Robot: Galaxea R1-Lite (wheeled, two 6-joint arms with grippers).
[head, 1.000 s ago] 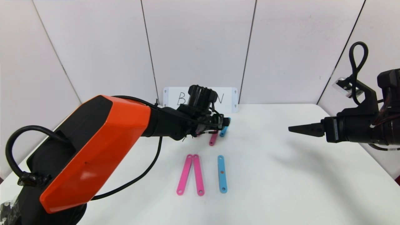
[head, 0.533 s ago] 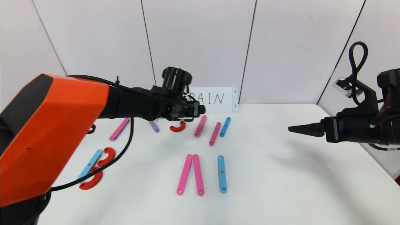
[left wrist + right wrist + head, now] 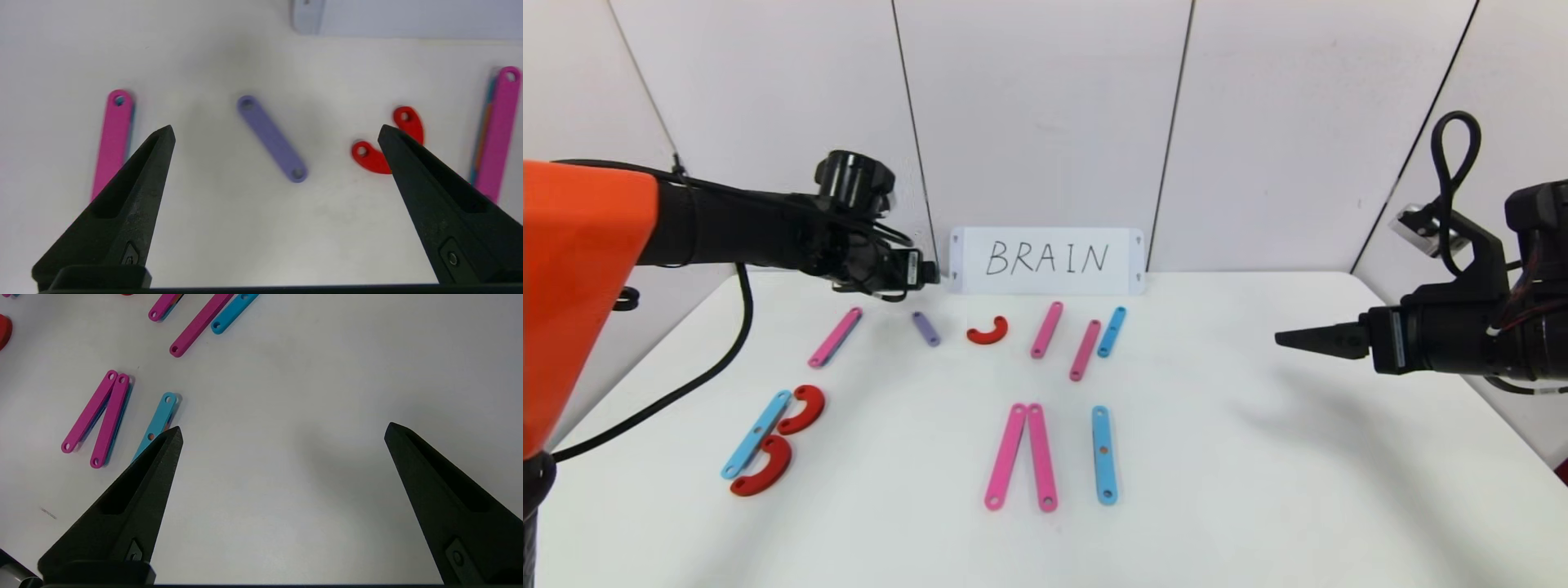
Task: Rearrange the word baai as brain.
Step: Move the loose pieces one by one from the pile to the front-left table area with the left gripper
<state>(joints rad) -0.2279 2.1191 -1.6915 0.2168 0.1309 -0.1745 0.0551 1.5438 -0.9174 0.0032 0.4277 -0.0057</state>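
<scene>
Flat holed letter pieces lie on the white table [image 3: 1258, 457]. At the front left a blue strip [image 3: 756, 434] with two red curves [image 3: 800, 409] forms a B. At the front middle, two pink strips [image 3: 1023, 457] meet at the top beside a blue strip [image 3: 1103, 454]. Farther back lie a pink strip [image 3: 836, 336], the short purple strip [image 3: 925, 328], a red curve [image 3: 988, 331], two pink strips [image 3: 1046, 329] and a blue strip [image 3: 1111, 331]. My left gripper [image 3: 929, 273] is open and empty above the purple strip [image 3: 271, 138]. My right gripper [image 3: 1290, 336] is open and empty over the right side.
A white card [image 3: 1046, 260] with handwritten BRAIN stands against the back wall. White wall panels close off the back. My right wrist view shows bare table [image 3: 286, 477] under the jaws, with the front pink pair [image 3: 98, 416] and blue strip [image 3: 157, 420] off to one side.
My left arm has swung left and back from over the far middle strips to the far left, uncovering the card and the left pieces. My right arm has not moved.
</scene>
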